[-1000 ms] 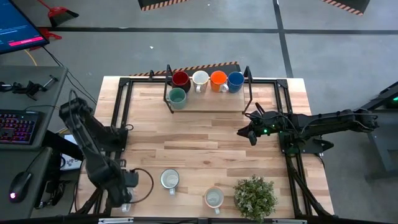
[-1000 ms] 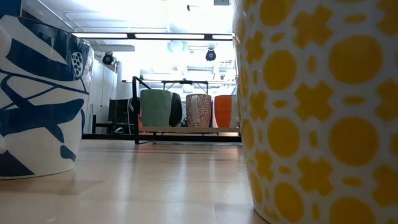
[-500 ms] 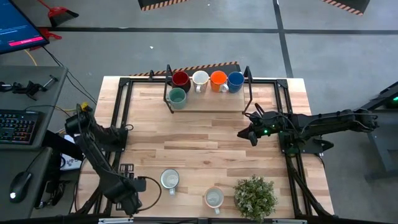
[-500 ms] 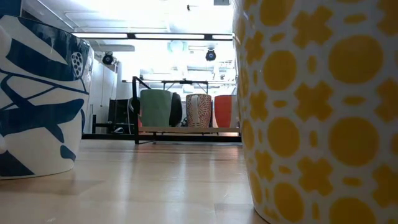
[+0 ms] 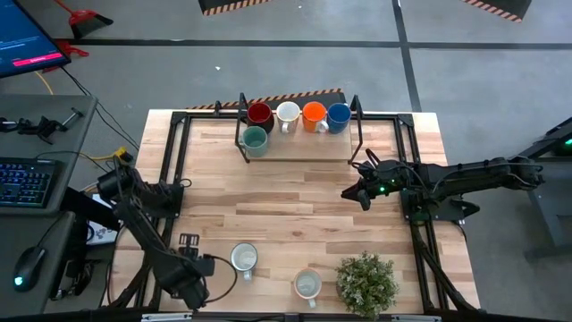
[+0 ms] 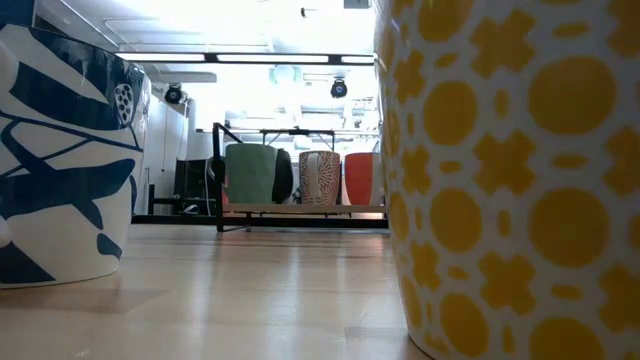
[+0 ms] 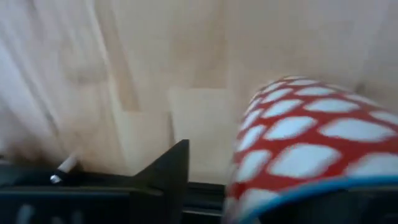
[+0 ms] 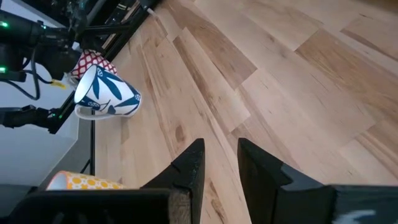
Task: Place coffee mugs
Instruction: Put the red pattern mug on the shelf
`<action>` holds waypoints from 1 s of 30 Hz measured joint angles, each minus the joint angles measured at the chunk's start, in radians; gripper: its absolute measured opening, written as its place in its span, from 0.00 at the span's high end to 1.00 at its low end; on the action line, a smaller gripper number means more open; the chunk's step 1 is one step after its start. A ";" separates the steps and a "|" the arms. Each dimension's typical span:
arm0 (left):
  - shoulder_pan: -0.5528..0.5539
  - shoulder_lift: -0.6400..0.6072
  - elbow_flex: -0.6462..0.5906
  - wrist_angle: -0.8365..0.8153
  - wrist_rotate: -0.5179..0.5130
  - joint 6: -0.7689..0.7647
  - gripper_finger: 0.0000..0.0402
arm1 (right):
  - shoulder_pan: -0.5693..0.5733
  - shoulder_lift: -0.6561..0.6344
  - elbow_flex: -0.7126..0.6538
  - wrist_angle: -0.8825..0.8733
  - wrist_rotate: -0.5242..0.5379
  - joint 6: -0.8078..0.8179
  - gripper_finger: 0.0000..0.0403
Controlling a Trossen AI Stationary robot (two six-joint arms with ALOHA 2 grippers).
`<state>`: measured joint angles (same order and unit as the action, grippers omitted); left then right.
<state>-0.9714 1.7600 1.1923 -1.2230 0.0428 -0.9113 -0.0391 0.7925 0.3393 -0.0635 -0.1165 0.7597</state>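
Note:
Several coffee mugs stand on a low rack [image 5: 304, 150] at the table's far edge: dark red [image 5: 259, 114], white [image 5: 287, 113], orange [image 5: 313, 114], blue [image 5: 338, 114] and teal [image 5: 254, 139]. Near the front edge stand a white mug with blue leaves [image 5: 243, 258] and a yellow-patterned mug [image 5: 307, 284]. A red-and-white lattice mug [image 7: 298, 143] stands to the left of the blue-leaf mug, right below my left gripper [image 5: 189, 266], whose arm hides it from above. My right gripper [image 8: 222, 168] hovers open and empty at the table's right side.
A green potted plant [image 5: 366, 282] stands at the front right, beside the yellow-patterned mug. Black frame rails [image 5: 174, 170] run along the table's left and right sides. Bare wood [image 5: 286, 201] lies between the rack and the front mugs.
My left arm has swung down and toward the table's near edge and the right, bringing its gripper lower and closer to the mugs at the front left. My right arm has kept still. No mug has moved.

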 joint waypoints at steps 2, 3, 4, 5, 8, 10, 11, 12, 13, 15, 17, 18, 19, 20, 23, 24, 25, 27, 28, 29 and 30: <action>0.006 0.003 -0.002 -0.027 -0.007 0.005 0.72 | 0.000 0.000 0.000 0.000 -0.001 0.000 0.80; 0.009 0.003 -0.002 -0.045 -0.008 0.007 0.76 | 0.000 0.000 0.000 0.000 -0.001 0.000 0.80; 0.010 0.002 -0.002 -0.064 -0.009 0.008 0.80 | 0.000 0.000 0.000 0.000 -0.002 0.000 0.80; 0.010 0.002 -0.002 -0.082 -0.010 0.008 0.85 | 0.000 0.000 0.000 0.000 -0.005 0.000 0.80; 0.010 -0.004 0.003 -0.120 0.009 0.011 0.96 | 0.000 0.000 0.000 -0.001 -0.005 0.000 0.80; 0.009 -0.008 0.002 -0.142 0.010 0.012 0.97 | 0.000 0.000 0.000 -0.001 -0.005 0.000 0.80; 0.009 -0.011 0.000 -0.150 0.008 0.012 0.97 | 0.000 0.000 0.000 -0.001 -0.005 0.000 0.80; 0.010 -0.012 0.000 -0.159 0.005 0.010 0.97 | 0.000 0.000 0.000 -0.002 -0.005 0.000 0.80; 0.010 -0.016 -0.001 -0.172 -0.004 0.002 0.97 | 0.000 0.000 0.000 -0.004 -0.005 0.000 0.80; 0.009 -0.024 -0.004 -0.215 -0.052 -0.018 0.98 | 0.000 0.000 0.000 -0.006 -0.005 -0.003 0.80; 0.018 -0.038 -0.005 -0.260 -0.091 -0.033 0.98 | 0.000 0.000 0.000 -0.007 -0.005 -0.008 0.80; 0.027 -0.051 -0.005 -0.275 -0.103 -0.041 0.98 | 0.000 0.000 0.000 -0.007 -0.005 -0.008 0.80; 0.040 -0.066 -0.005 -0.293 -0.114 -0.050 0.98 | 0.000 0.000 0.000 -0.007 -0.005 -0.008 0.80; 0.056 -0.082 -0.005 -0.315 -0.127 -0.058 0.98 | 0.000 0.000 0.000 -0.007 -0.005 -0.008 0.80; 0.121 -0.151 -0.005 -0.346 -0.204 -0.090 0.98 | 0.000 0.000 0.000 -0.007 -0.005 -0.008 0.80; 0.151 -0.179 -0.004 -0.348 -0.231 -0.098 0.98 | 0.000 0.000 0.000 -0.007 -0.005 -0.008 0.80; 0.188 -0.209 -0.004 -0.349 -0.255 -0.099 0.98 | 0.000 0.000 0.000 -0.007 -0.004 -0.008 0.80; 0.268 -0.265 -0.003 -0.348 -0.301 -0.097 0.98 | 0.000 0.000 0.000 -0.007 -0.004 -0.008 0.80; 0.317 -0.290 -0.003 -0.348 -0.324 -0.083 0.98 | 0.000 0.000 0.000 -0.007 -0.004 -0.008 0.80; 0.368 -0.313 -0.003 -0.347 -0.338 -0.062 0.98 | 0.000 0.000 0.000 -0.007 -0.004 -0.008 0.80; 0.417 -0.330 -0.003 -0.342 -0.348 -0.033 0.98 | 0.000 0.000 0.000 -0.003 -0.004 -0.008 0.80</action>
<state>-0.5544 1.4296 1.1892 -1.5652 -0.3048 -0.9444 -0.0390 0.7925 0.3393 -0.0670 -0.1203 0.7513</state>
